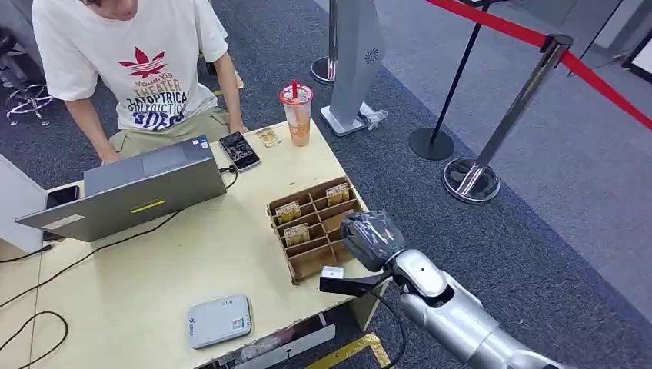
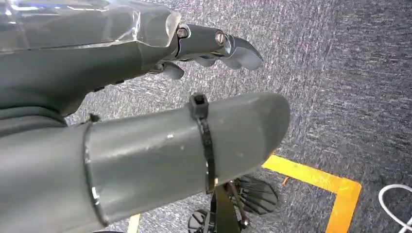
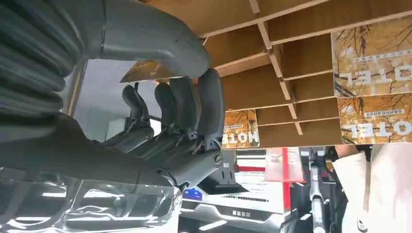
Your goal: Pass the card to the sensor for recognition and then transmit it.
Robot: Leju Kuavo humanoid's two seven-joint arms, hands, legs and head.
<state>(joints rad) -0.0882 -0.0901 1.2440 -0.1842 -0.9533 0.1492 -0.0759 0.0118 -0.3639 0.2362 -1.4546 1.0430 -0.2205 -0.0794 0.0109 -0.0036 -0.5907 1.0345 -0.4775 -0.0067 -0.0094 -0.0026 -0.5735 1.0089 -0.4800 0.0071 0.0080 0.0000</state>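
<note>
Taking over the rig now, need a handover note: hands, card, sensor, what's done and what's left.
Left hand: hangs over carpet, fingers together, holds nothing.
Right hand: at the cardboard organizer's near corner. A card sits between thumb and fingers; cannot tell if it is gripped.
More cards stand in the organizer slots. The white box at the table's near edge is probably the sensor.
Done: reach to the organizer.
Left: secure the card, present it to the sensor, pass it on.

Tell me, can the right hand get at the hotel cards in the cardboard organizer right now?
Probably yes. The right hand is at the cardboard organizer, its open side facing it, and the hotel cards stand in open slots with nothing between.
</note>
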